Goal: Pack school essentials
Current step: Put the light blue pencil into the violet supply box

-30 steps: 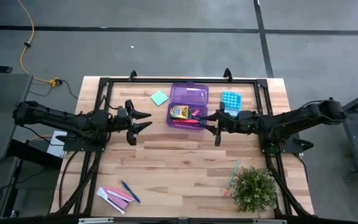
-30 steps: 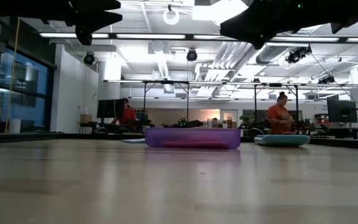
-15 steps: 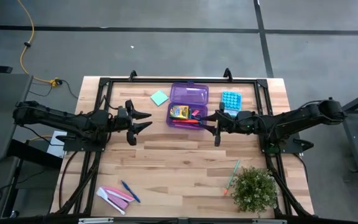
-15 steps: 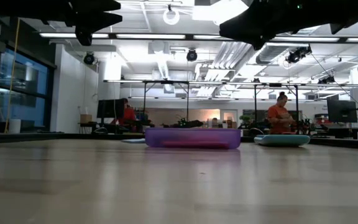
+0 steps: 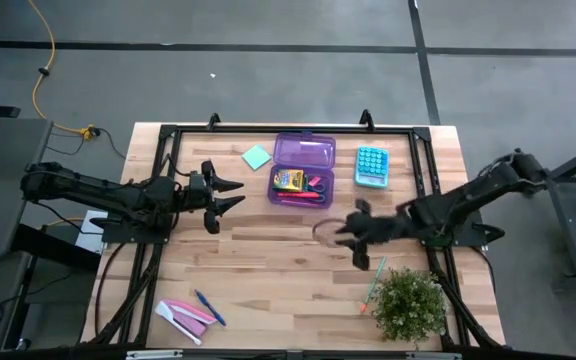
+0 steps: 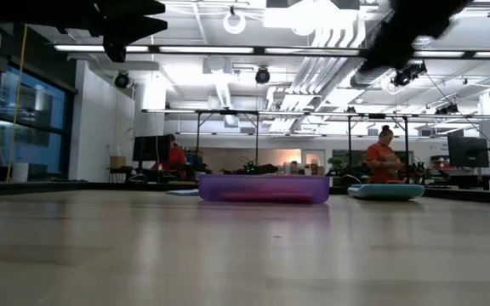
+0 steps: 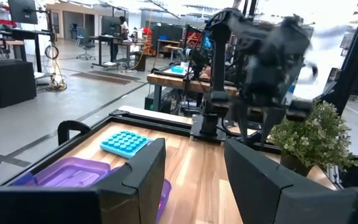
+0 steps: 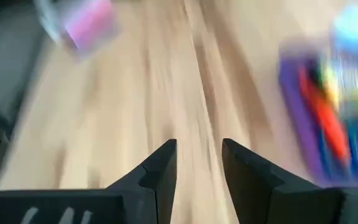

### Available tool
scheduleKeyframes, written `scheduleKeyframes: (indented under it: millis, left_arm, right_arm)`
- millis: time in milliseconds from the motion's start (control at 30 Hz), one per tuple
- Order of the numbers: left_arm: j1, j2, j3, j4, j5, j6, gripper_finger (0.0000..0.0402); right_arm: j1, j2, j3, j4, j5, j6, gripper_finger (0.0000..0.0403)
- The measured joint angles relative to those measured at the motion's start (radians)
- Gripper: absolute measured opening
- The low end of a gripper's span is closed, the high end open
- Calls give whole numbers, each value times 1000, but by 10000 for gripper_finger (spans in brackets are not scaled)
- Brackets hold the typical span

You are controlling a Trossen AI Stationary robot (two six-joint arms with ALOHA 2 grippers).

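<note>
The purple pencil box (image 5: 302,171) lies open at the table's far middle. It holds the yellow crayon box (image 5: 288,180) and an orange-red pen (image 5: 306,196). The green sticky-note pad (image 5: 257,157) lies to its left. A green pen (image 5: 376,279) lies beside the plant, and a blue pen (image 5: 208,306) lies near the front left. My left gripper (image 5: 232,193) hangs open and empty to the left of the box, also seen in its wrist view (image 7: 194,180). My right gripper (image 5: 348,233) is open and empty above bare table, nearer than the box, blurred by motion; its wrist view (image 8: 197,165) shows the gap.
The light-blue buttoned pad (image 5: 370,166) lies to the right of the box. A potted plant (image 5: 408,303) stands at the front right. A pink and white stapler lies at the front left. A black frame (image 5: 173,135) rims the table. People stand in the room behind (image 6: 383,161).
My right gripper has swung away from the purple box's right side toward the table's near edge, moving fast, and now stands over the table's middle. Its fingers stay apart. My left gripper has kept still.
</note>
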Motion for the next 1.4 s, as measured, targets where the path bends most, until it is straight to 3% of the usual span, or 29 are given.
scheduleKeyframes:
  millis: [167, 267, 367, 800, 933, 1200, 1400]
  left_arm:
    - [0, 0, 0, 0, 0, -5, 156]
    - [0, 0, 0, 0, 0, -19, 156]
    - [0, 1, 0, 0, 0, -20, 156]
    - [0, 1, 0, 0, 0, -20, 156]
    - [0, 1, 0, 0, 0, -20, 156]
    - [0, 1, 0, 0, 0, -65, 156]
    - [0, 0, 0, 0, 0, -83, 156]
  right_arm:
    - [108, 113, 155, -462, -89, 293, 121]
    - [151, 175, 191, -587, -181, 252, 121]
    - [177, 227, 203, -626, -240, 143, 121]
    - [177, 316, 206, -653, -274, 54, 121]
    - [156, 316, 205, -653, -278, 233, 121]
    - [31, 316, 205, -609, -331, 933, 121]
    - [-31, 316, 205, -595, -375, 1092, 121]
